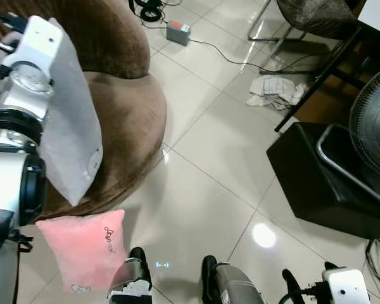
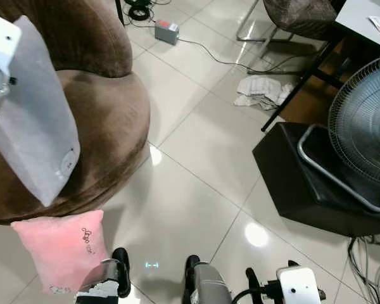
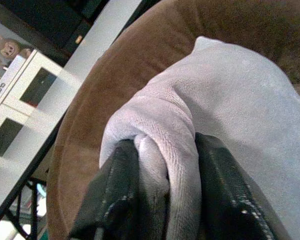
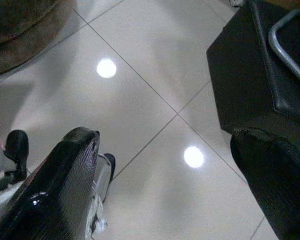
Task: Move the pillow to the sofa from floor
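Note:
A pale grey pillow (image 1: 73,126) hangs tilted over the seat of the round brown sofa (image 1: 123,107), at the left. My left gripper (image 3: 166,145) is shut on a bunched corner of the grey pillow (image 3: 230,110), with fabric pinched between both black fingers. A pink pillow (image 1: 85,244) with dark script lies on the tiled floor, leaning against the sofa's front edge beside my feet. My right gripper (image 4: 165,137) hangs low at the right over bare tiles, open with nothing between its fingers.
A black box (image 1: 323,183) with a standing fan (image 1: 373,126) on it sits on the right. A crumpled white cloth (image 1: 275,92), a small grey and red box (image 1: 178,31) with a cable, and chair legs lie further back. Open tiles stretch between sofa and box.

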Motion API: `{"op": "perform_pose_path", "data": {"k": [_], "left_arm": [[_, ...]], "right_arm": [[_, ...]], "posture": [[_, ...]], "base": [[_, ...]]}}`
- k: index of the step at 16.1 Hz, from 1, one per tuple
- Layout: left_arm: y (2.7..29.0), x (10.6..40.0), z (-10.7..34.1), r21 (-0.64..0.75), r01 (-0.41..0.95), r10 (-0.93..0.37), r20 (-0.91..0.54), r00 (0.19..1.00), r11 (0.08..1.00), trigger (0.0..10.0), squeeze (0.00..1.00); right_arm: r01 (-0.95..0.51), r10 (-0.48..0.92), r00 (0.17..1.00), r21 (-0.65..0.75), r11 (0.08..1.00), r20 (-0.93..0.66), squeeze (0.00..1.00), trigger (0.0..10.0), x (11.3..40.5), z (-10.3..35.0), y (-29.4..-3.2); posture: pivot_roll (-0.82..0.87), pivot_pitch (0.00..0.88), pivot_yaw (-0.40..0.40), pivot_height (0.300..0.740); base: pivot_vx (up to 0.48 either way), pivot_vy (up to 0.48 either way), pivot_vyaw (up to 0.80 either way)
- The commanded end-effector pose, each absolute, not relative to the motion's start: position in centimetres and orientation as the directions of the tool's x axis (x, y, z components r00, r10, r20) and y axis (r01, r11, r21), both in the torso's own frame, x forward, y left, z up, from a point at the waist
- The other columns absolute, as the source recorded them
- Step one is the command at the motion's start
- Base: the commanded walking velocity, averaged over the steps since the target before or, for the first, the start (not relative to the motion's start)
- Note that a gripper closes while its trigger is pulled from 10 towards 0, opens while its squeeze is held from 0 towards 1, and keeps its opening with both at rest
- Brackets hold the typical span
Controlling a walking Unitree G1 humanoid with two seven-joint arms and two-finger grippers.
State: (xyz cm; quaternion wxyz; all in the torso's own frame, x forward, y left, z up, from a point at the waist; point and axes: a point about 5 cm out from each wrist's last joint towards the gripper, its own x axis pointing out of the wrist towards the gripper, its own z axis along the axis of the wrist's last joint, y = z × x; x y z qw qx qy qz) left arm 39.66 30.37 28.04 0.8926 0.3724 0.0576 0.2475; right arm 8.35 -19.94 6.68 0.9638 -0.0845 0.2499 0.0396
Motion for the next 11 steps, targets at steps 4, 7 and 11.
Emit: {"op": "perform_pose_path", "data": {"k": [4,7,11], "left_arm": [[32.4,38.4,34.5,0.680,-0.565,0.545,0.281,0.789,0.467,10.0,1.00],[32.7,37.7,37.8,0.641,-0.638,0.547,0.379,0.746,0.427,10.0,1.00],[31.8,37.8,39.7,0.581,-0.628,0.505,0.384,0.773,0.519,10.0,1.00]], "right_arm": [[-0.110,0.016,0.854,-0.150,0.983,-0.520,0.44,10.0,7.8,6.4,-20.2],[-0.113,0.024,0.857,-0.142,0.984,-0.515,0.44,10.0,8.3,6.1,-20.0],[-0.121,0.045,0.867,-0.122,0.985,-0.496,0.44,10.0,9.6,5.4,-19.3]], "posture": [[-0.28,0.301,-0.096,0.740],[-0.26,0.296,-0.089,0.740],[-0.23,0.278,-0.076,0.740]], "base": [[0.000,0.000,0.00],[0.000,0.000,0.00],[0.000,0.000,0.00]]}}
